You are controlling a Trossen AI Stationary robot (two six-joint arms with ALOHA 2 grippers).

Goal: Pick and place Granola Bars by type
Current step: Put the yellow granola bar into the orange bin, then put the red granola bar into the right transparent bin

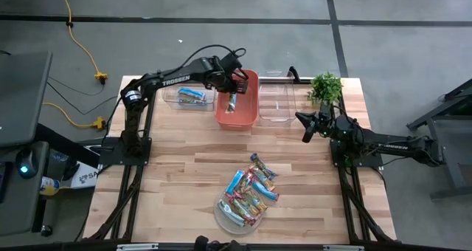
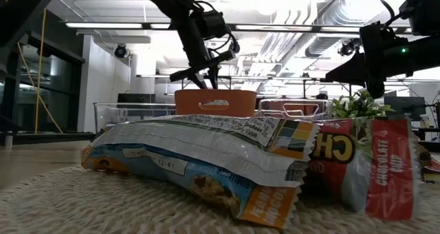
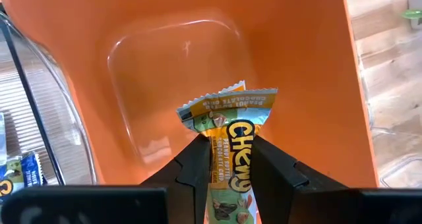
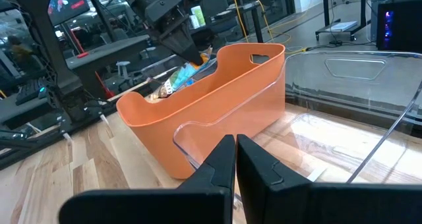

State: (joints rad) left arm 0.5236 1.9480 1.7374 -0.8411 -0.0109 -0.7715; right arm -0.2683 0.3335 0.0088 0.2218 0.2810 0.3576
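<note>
Left pincer (image 3: 227, 159) is clamped on a tan granola bar (image 3: 227, 118), hanging it over the orange bin (image 1: 237, 111). More bars (image 1: 249, 190) lie heaped on the round mat at the wooden table's (image 1: 184, 170) near edge. Right pincer (image 4: 235, 159) waits near the clear bin (image 1: 277, 103), fingers nearly together, holding nothing.

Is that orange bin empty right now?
Empty: the orange bin shows a bare floor; the granola bar is pinched in the left gripper above it.
</note>
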